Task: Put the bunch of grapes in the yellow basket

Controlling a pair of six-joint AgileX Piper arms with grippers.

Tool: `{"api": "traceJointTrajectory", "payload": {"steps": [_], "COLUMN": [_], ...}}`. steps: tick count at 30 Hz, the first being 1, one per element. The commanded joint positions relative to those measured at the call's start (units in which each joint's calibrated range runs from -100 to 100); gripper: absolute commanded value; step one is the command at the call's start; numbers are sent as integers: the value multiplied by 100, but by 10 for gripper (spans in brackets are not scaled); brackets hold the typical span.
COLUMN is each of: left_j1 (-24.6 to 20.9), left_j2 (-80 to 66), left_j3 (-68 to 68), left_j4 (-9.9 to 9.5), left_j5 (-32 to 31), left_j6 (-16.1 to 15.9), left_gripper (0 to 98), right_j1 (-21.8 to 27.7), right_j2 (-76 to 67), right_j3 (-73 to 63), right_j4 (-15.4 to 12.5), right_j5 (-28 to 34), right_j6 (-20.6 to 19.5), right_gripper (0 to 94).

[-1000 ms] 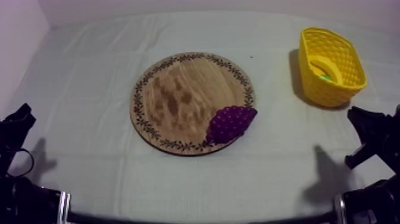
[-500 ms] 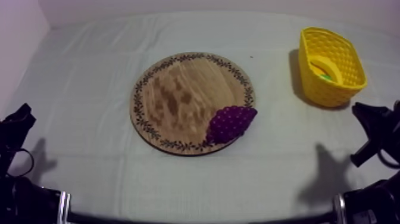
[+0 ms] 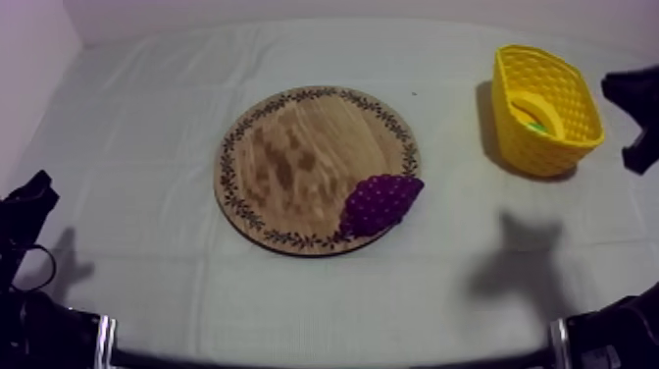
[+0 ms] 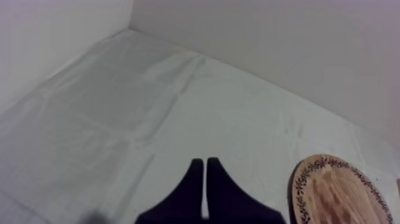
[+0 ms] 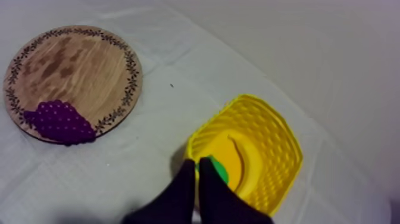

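**Reach phase, right arm.** In the top view the right tool (image 3: 642,113) has lifted from its rest place to just past the yellow basket (image 3: 574,103), on the side away from the wooden board (image 3: 294,157). The bunch of grapes (image 3: 380,203) has not moved. It lies on the board's patterned rim, at the edge towards the basket, so the pick has not yet begun. The left tool (image 3: 29,196) remains at rest, well clear of the board.

The right wrist view shows the right tool (image 5: 196,162) clenched on nothing, and a green fruit (image 5: 219,170) inside the basket (image 5: 280,149). The left wrist view shows the left tool (image 4: 205,161) likewise clenched over the bare table (image 4: 119,107).
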Motion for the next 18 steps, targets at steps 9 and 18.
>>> {"api": "traceJointTrajectory", "payload": {"steps": [9, 18], "left_j1": [-1, -1], "left_j2": [3, 3], "left_j3": [4, 4], "left_j4": [1, 1], "left_j5": [3, 3], "left_j6": [0, 0], "left_gripper": [0, 0], "right_j1": [-278, -960], "right_j2": [2523, 3903], "right_j3": [-2555, -3136], "right_j4": [-319, -116], "right_j5": [2130, 2841], "right_j6": [987, 1414], "right_gripper": [9, 42]}}
